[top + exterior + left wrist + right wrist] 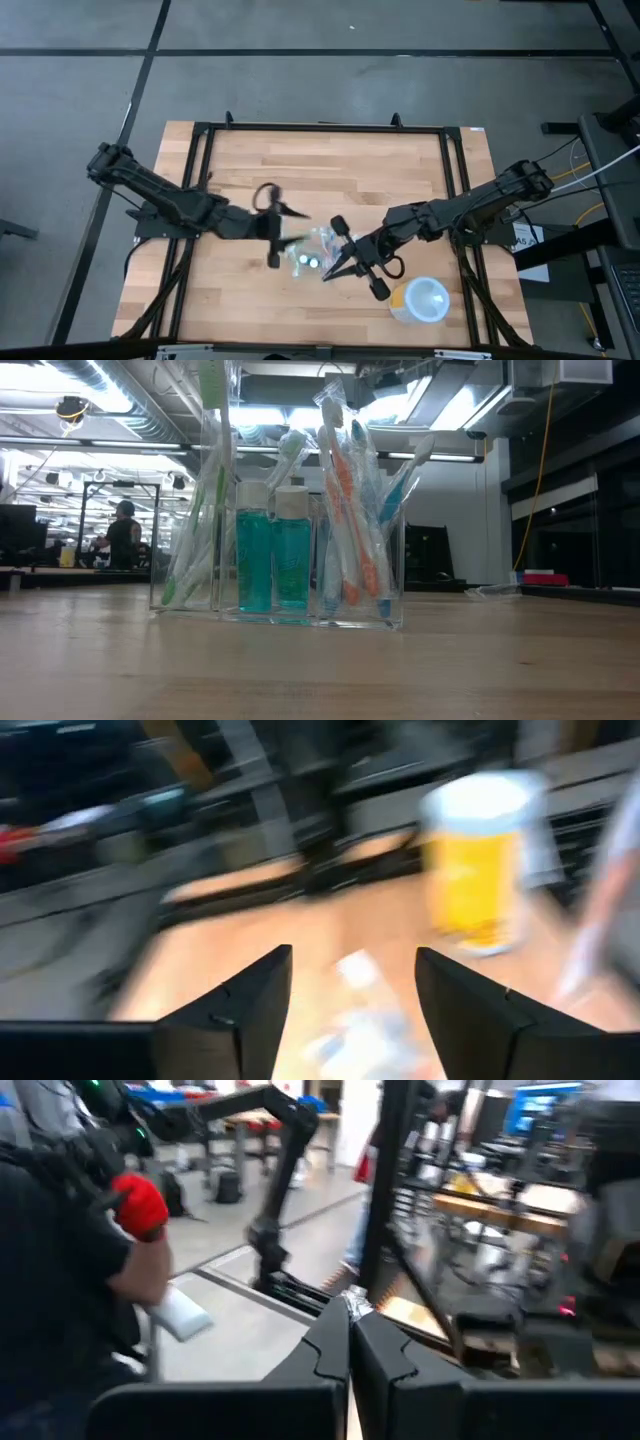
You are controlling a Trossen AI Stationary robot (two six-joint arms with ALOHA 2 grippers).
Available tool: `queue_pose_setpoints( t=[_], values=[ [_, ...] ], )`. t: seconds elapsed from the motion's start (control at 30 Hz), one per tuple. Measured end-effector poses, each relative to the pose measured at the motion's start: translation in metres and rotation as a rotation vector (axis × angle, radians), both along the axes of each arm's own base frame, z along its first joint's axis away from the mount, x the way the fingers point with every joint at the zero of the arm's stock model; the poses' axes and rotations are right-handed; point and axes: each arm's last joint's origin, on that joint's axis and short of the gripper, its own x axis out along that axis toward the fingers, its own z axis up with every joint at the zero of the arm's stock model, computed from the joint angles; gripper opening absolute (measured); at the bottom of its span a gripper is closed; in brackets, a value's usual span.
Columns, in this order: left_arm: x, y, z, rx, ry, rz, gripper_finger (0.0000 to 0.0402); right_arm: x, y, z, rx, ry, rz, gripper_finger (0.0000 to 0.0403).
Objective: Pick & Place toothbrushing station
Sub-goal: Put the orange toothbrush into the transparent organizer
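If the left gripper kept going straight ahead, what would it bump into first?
Probably the clear holder with its toothbrushes, just ahead of the left gripper, whose fingers are open. The yellow and white container stands farther on, though depth is hard to judge.

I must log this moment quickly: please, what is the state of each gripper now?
Left gripper: open, holding nothing, beside the clear toothbrush holder.
Right gripper: closed; a small bit of something shiny shows at its tips, cannot tell what.
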Motion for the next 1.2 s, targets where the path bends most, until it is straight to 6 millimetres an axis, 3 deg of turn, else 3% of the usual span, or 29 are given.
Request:
queue_pose_setpoints(
  t=[0.2,0.4,0.5,0.8,1.2],
  values=[
    [-0.045,-0.011,0.011,0.176,-0.016,0.450,0.0173,-0.010,-0.008,0.011,-0.059,-0.015,-0.121,0.0004],
    [-0.069,-0.027,0.012,0.337,-0.092,0.766,0.0149,-0.010,-0.012,0.014,-0.110,-0.062,-0.229,0.0005],
    [-0.071,-0.030,0.013,0.333,-0.104,0.774,0.0141,-0.010,-0.015,0.008,-0.100,-0.080,-0.285,0.0005],
    [-0.068,-0.020,0.015,0.326,-0.104,0.823,0.0111,-0.012,-0.020,-0.036,-0.066,0.007,-0.433,0.0005],
    [-0.068,-0.019,0.014,0.340,-0.095,0.820,0.0089,-0.018,-0.024,-0.067,-0.014,0.084,-0.478,0.0004]
  ],
)
